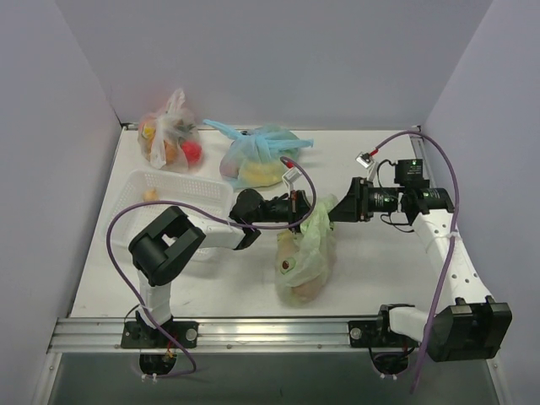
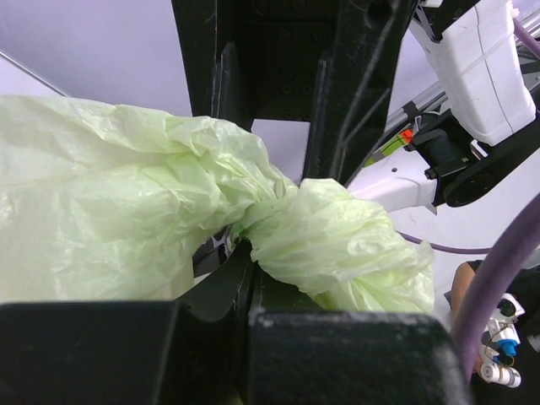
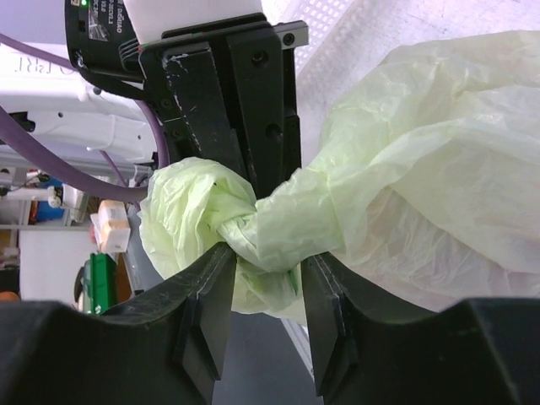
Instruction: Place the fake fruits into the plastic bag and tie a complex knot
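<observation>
Plastic bag [image 1: 310, 253] clamped by left tool [image 1: 304, 206].

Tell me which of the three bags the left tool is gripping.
The pale green bag mid-table: the left tool pinches its twisted neck. The blue bag and the clear bag sit apart at the far edge.

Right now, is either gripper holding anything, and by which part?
Only the left gripper holds the thin, crinkly pale green plastic bag. The left gripper pinches its twisted neck.
</observation>
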Controlling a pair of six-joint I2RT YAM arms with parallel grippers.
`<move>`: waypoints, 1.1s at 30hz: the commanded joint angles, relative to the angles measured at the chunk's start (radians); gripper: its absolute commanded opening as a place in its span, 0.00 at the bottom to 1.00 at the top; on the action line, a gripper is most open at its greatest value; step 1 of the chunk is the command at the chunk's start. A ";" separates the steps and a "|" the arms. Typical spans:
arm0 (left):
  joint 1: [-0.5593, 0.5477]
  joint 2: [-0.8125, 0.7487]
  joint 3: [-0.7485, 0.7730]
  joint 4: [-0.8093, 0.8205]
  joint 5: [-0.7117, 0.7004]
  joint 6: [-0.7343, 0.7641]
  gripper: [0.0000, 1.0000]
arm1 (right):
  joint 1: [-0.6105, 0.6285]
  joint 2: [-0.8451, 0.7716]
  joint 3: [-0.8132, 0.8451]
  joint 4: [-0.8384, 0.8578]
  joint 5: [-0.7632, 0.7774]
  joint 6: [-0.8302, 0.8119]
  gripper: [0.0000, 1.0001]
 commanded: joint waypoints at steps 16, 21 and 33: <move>-0.010 0.004 0.014 0.103 0.013 -0.003 0.00 | 0.001 -0.068 -0.059 0.023 -0.017 0.045 0.53; -0.011 0.002 0.019 0.099 0.015 -0.002 0.00 | -0.026 -0.082 -0.054 -0.075 -0.043 -0.037 0.54; -0.016 0.005 0.022 0.099 0.020 0.000 0.00 | -0.035 -0.065 -0.059 -0.098 -0.059 -0.055 0.41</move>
